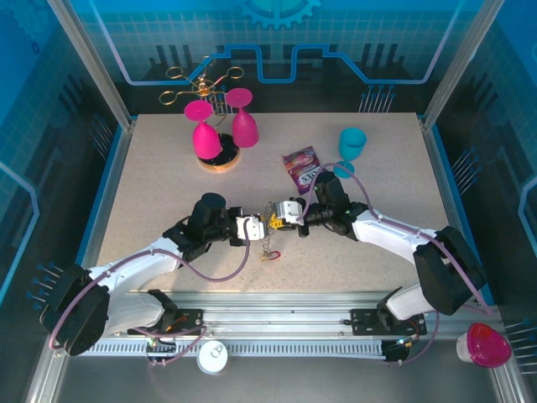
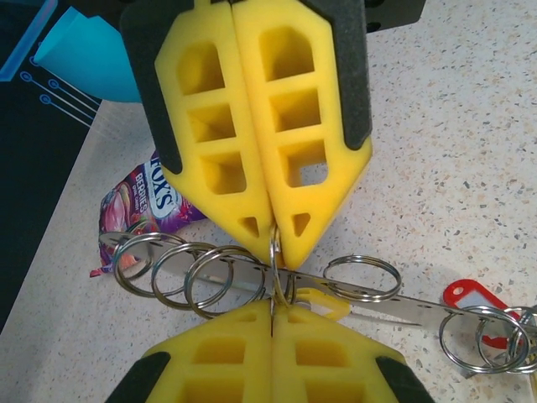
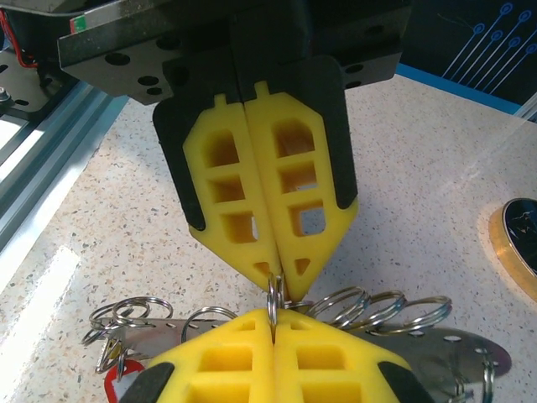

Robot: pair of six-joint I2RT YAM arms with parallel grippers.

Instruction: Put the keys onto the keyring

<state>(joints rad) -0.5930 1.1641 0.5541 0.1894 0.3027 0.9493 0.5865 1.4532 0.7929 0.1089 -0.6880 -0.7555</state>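
At mid-table, left gripper [image 2: 273,323] and right gripper [image 3: 273,323] are meeting tip to tip, both clamping on one ring of the keyring [image 2: 403,307], apparently steadying it for threading; keys [image 2: 470,295] are bunching at its end.

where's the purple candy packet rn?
In the top view the purple candy packet lies flat on the table, slightly right of centre, just left of the teal goblet and just beyond the right gripper.
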